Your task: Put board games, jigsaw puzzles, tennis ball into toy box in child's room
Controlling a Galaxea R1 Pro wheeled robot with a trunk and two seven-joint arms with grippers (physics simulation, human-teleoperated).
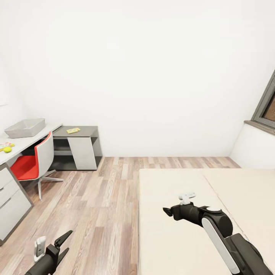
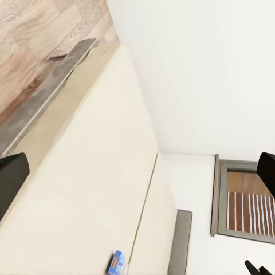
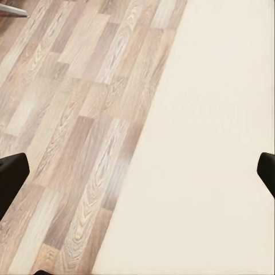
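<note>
Grey toy box (image 1: pixel 25 128) and tennis ball (image 1: pixel 7 149) sat on white tabletop (image 1: pixel 23 143) behind red chair (image 1: pixel 33 162); blue board game (image 2: pixel 118 262) (print unreadable) lay on beige bed (image 1: pixel 183 217); left pincer (image 1: pixel 63 242) and right pincer (image 1: pixel 167 211) spread, holding nothing.
</note>
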